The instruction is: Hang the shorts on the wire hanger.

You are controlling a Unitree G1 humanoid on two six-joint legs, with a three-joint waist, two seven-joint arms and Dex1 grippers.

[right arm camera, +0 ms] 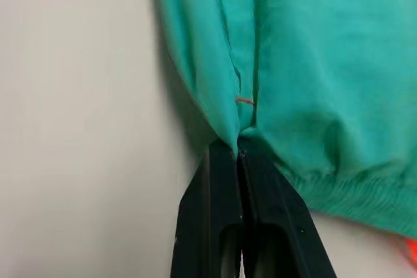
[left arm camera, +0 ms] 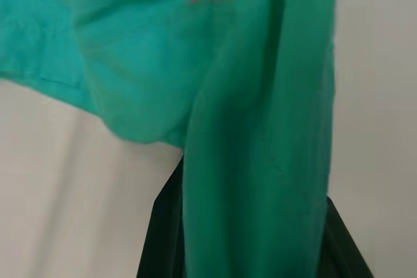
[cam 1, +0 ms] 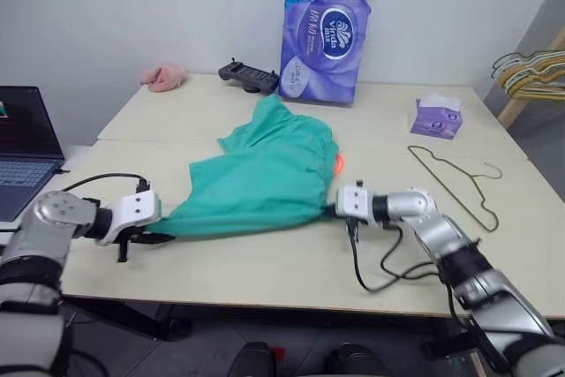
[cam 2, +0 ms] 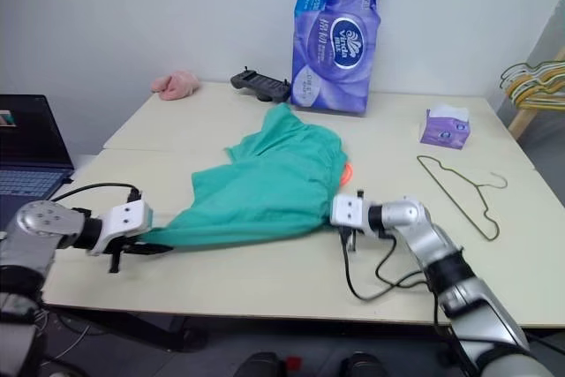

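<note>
Shorts (cam 1: 265,174) lie mid-frame on the table (cam 1: 265,262), stretched between both arms; left gripper (cam 1: 152,236) at lower left is clamped on one corner, right gripper (right arm camera: 240,161) pinched tight on the waistband edge, likely to spread the cloth; wire hanger (cam 1: 459,178) rests apart at right.

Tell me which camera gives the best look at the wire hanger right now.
The left eye view: the wire hanger lies flat on the table, whole triangle and hook visible, apart from the shorts. The right eye view shows it equally whole, from slightly another angle. Both wrist views show teal cloth and table, not the hanger.
</note>
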